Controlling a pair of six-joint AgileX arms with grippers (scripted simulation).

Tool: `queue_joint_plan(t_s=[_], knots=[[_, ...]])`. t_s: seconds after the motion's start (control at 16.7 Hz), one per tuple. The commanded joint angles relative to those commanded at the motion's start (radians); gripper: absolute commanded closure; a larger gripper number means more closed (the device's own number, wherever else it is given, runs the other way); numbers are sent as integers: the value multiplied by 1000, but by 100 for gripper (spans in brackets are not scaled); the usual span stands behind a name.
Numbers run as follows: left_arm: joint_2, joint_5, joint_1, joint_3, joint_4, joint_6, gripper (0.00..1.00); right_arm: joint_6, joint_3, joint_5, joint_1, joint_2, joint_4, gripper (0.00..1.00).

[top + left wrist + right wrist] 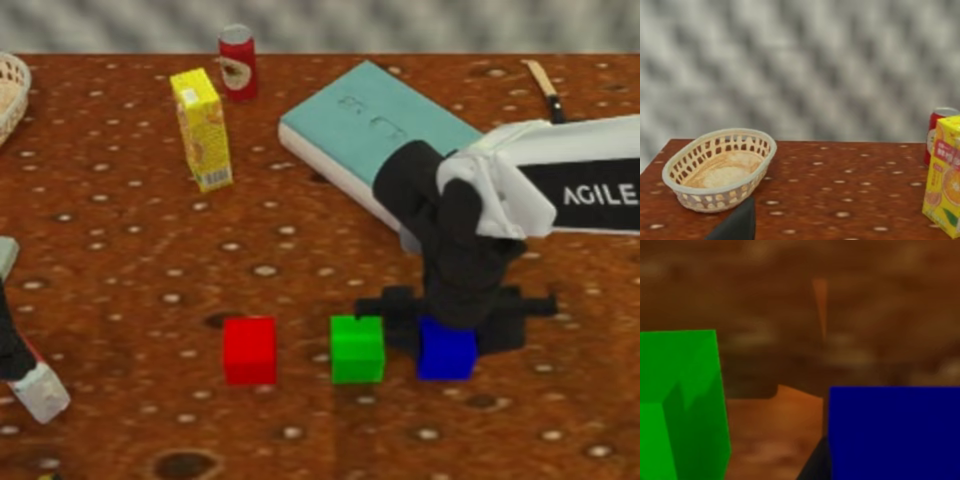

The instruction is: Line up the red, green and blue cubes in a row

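Now, low in the top view, your right gripper (452, 322) sits over the blue cube (446, 352), beside green cube (357, 348) and red cube (249, 350); jaws' width: cannot tell. Likely light, rigid, smooth: grip opposite flat faces.

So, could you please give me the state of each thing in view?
Small bright red cube: on table, alone.
Small bright green cube: in row, gap to blue.
Small deep blue cube: under right gripper.
Left gripper: parked, table's left edge.
Tall yellow carton: upright.
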Motion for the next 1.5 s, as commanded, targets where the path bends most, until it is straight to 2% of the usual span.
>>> queue_joint_plan(t_s=[0.72, 1.32, 1.5], knots=[[0, 0, 0, 0, 0, 0, 0, 0, 0, 0, 0, 0, 0, 2], [0, 0, 0, 0, 0, 0, 0, -1, 3, 0, 0, -2, -4, 0], [0, 0, 0, 0, 0, 0, 0, -2, 52, -1, 6, -30, -76, 0]])
